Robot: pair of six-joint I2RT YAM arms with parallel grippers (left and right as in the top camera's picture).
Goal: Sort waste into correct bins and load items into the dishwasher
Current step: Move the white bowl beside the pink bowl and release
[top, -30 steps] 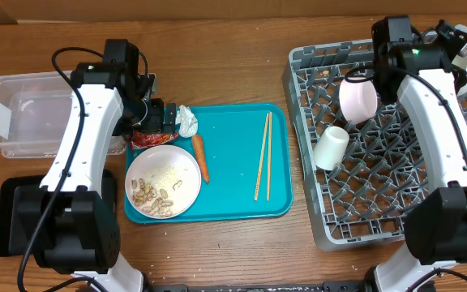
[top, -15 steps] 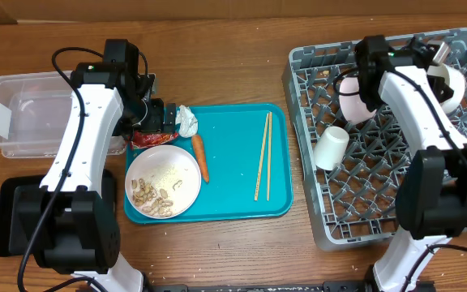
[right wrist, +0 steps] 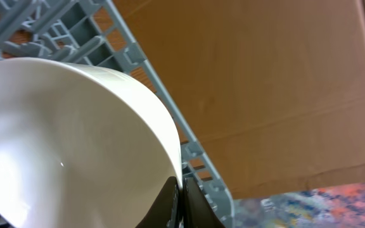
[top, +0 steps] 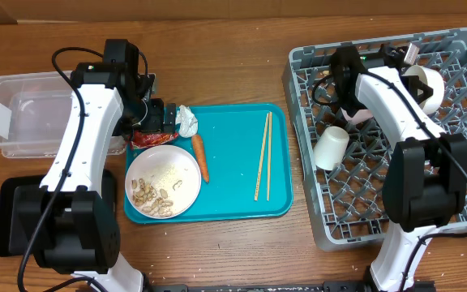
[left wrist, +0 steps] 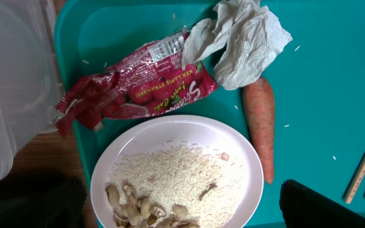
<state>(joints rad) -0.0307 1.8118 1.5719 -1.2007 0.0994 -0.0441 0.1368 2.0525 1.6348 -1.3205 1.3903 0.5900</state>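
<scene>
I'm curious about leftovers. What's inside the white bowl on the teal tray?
Loose rice and beige nut shells lie in the bowl. The bowl's bottom beneath them is covered, so nothing more can be seen there.

Mid-frame, a tray point(top: 233, 174) held 2 chopsticks point(top: 263, 156), a carrot point(top: 201, 157) and a plate point(top: 163, 182); right, a cup point(top: 331, 148) lay in the rack point(top: 355, 212).
</scene>
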